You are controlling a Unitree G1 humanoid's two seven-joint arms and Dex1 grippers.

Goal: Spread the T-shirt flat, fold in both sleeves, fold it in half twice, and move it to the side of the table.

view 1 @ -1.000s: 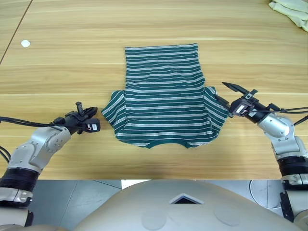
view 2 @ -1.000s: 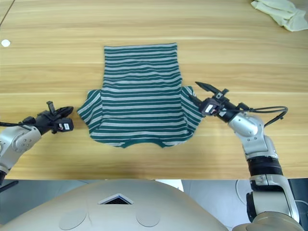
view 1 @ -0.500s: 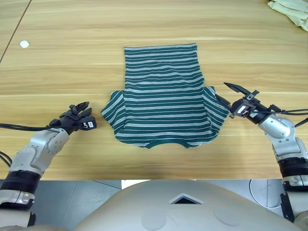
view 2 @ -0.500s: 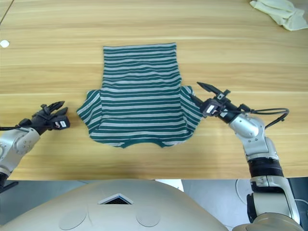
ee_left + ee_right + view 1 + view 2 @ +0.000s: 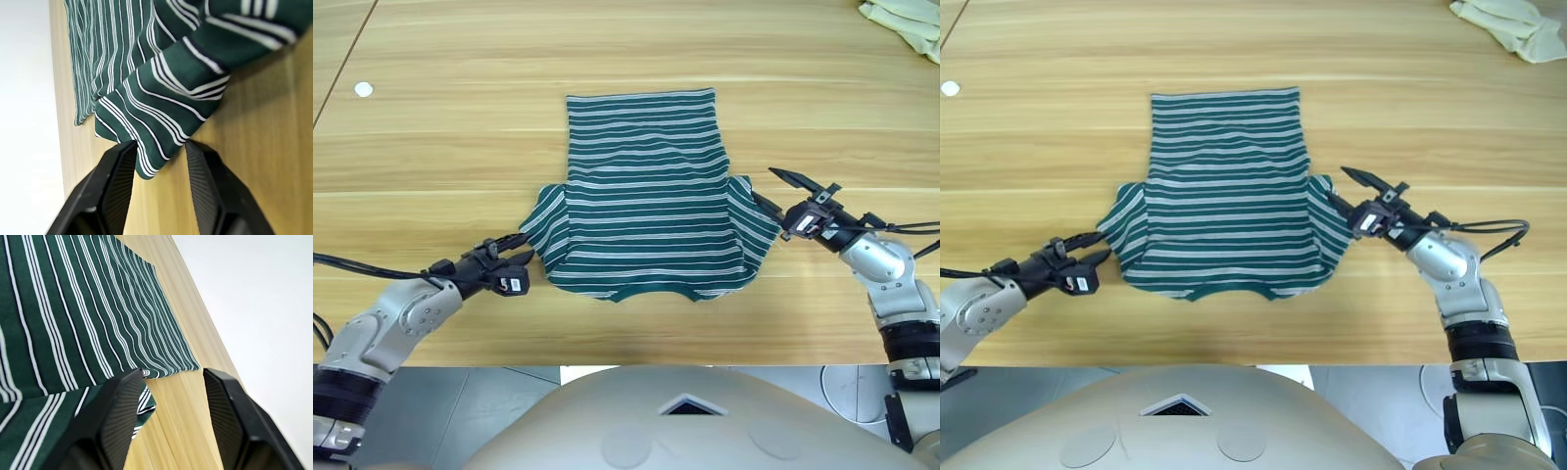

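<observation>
The green T-shirt with white stripes lies mid-table, its body spread flat and both short sleeves sticking out at the near end. My left gripper is open at the left sleeve. In the left wrist view the sleeve's corner reaches between the two black fingers. My right gripper is open at the edge of the right sleeve, one finger raised above the cloth. In the right wrist view the sleeve's hem lies beside one of its fingers.
A crumpled cream cloth lies at the far right corner. A small white dot marks the wooden table at the far left. Black cables trail from both wrists. The table's front edge runs under the arms.
My left gripper has moved right along the table to the left sleeve's corner. The right arm and the T-shirt have stayed in place.
</observation>
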